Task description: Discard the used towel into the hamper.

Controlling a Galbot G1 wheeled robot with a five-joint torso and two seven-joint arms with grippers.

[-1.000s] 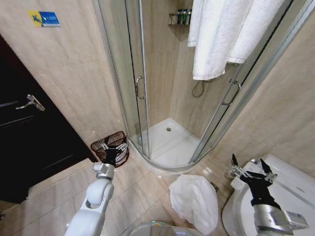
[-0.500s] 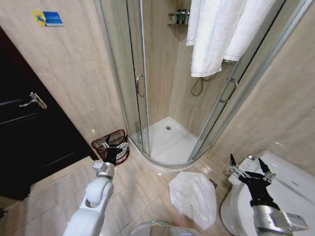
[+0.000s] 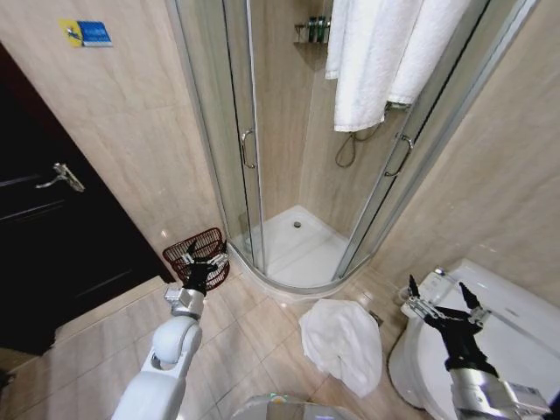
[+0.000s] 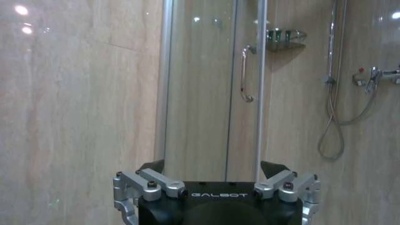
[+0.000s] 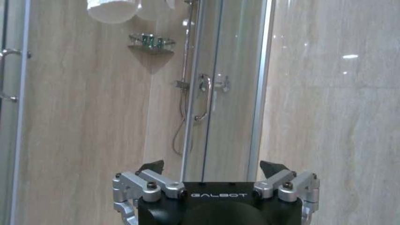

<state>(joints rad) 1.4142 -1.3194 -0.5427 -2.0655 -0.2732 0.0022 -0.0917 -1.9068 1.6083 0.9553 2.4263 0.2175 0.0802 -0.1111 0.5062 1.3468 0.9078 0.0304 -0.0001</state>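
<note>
1. Beige marble-look tiles cover the bathroom walls and floor (image 3: 254,328), and a curved glass shower enclosure (image 3: 262,175) with chrome handles fills the corner, a white shower tray (image 3: 297,249) at its foot.
2. White terry towels (image 3: 376,61) hang over the top of the enclosure.
3. A dark wooden door (image 3: 44,236) with a silver lever handle stands to the robot's left.
4. The small reddish-brown slatted hamper (image 3: 194,252) sits on the floor against the wall, between the dark door and the shower's glass, just beside the enclosure's curved sill.
5. The crumpled white used towel (image 3: 343,341) lies on the floor tiles in front of the shower, near the base of the white toilet (image 3: 490,324) and well apart from the hamper.
6. The left gripper (image 3: 203,267) hangs above the floor in front of the hamper, overlapping its rim in the head view; its fingers are spread wide and hold nothing.
7. The right gripper (image 3: 440,302) is raised in front of the toilet, to the right of the towel on the floor, its fingers likewise spread wide and empty.
8. Both wrist views look over parted fingertips (image 4: 275,168) (image 5: 151,166) toward the shower glass and wall.
</note>
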